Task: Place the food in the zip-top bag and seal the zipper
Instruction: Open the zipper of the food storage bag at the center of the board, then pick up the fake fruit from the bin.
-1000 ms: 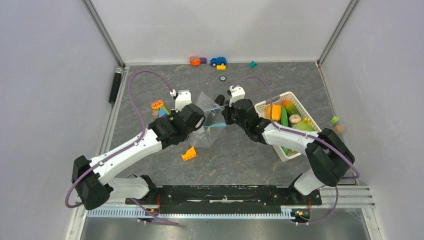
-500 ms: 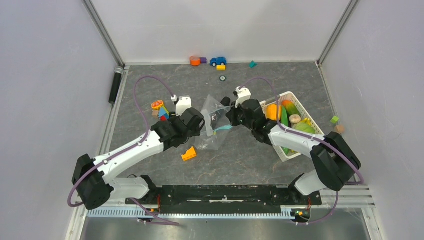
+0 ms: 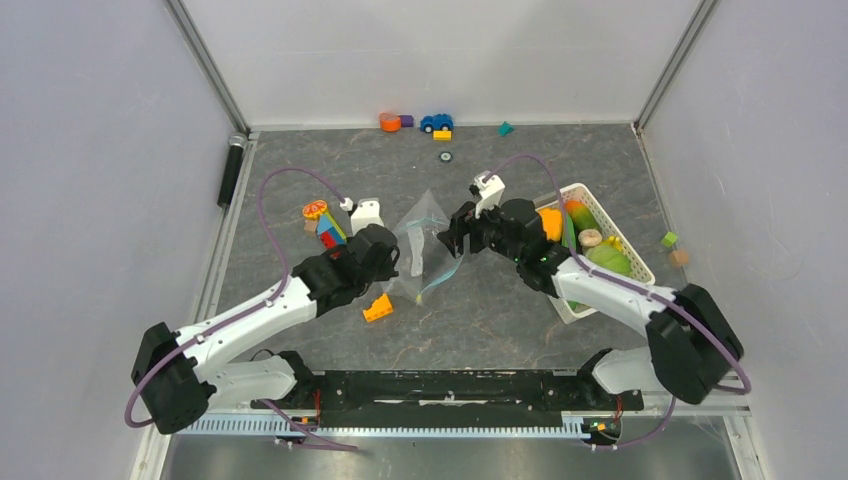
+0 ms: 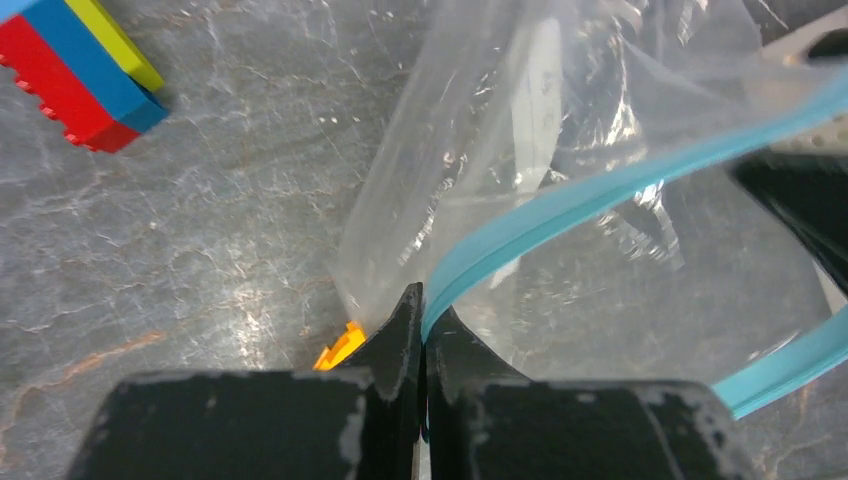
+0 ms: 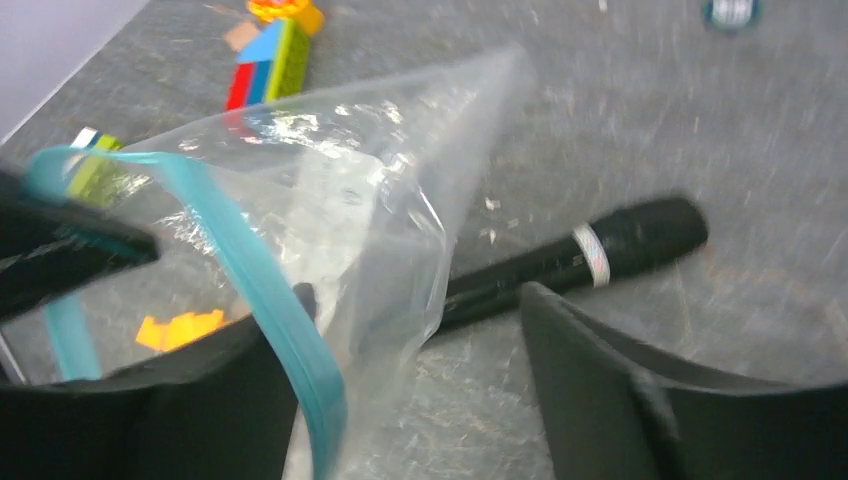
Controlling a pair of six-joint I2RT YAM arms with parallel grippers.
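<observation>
At table (image 3: pixel 500 320) centre, my left gripper (image 4: pixel 422 300) pinches zipper (image 4: pixel 600 188) of bag (image 4: pixel 500 90); my right gripper (image 5: pixel 415 300) spread wide, zipper draped against one finger.

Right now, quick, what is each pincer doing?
Left pincer: closed, pinching the teal zipper of the zip-top bag.
Right pincer: open, gripping nothing.

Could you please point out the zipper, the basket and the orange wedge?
zipper (image 4: pixel 560 205): left wrist view, middle of the teal strip.
basket (image 3: pixel 632 245): top view, its right rim.
orange wedge (image 3: pixel 378 309): top view, its centre.
</observation>
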